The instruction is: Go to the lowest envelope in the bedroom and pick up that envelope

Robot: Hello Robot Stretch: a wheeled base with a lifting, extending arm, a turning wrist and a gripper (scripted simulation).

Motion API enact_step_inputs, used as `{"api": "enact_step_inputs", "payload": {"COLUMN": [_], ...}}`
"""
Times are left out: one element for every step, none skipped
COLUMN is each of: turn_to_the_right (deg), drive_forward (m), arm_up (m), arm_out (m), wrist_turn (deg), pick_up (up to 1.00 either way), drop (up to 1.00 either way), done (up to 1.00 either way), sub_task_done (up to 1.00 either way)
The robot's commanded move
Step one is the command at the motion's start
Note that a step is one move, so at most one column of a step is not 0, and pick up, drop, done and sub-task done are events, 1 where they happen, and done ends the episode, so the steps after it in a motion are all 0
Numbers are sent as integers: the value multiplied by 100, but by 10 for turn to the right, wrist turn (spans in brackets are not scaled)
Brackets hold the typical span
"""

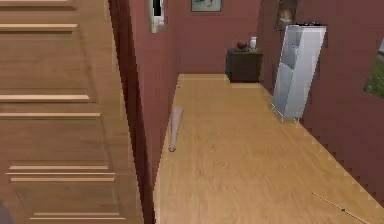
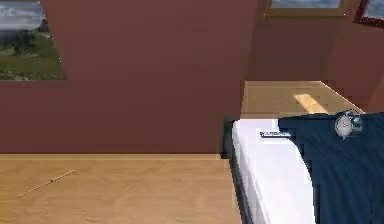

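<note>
At the far wall a dark cabinet [image 1: 243,66] bears small things [image 1: 241,45]; tool's state I cannot tell.

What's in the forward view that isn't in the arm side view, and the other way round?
Forward view's own: a wooden door, a tall white fridge-like box, a dark cabinet and a pale leaning stick. Arm side view's own: a bed with a dark blue cover and a small round thing on it. Shared: wooden floor and dark red walls.
</note>
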Motion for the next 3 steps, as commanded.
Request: {"api": "enact_step_inputs", "payload": {"turn_to_the_right": [-450,-180,0], "drive_forward": [0,0,10], "arm_up": [0,0,0], "arm_out": [0,0,0], "wrist_turn": [0,0,0], "pick_up": [0,0,0], "drop": [0,0,0], "done": [0,0,0], "sub_task_done": [0,0,0]}}
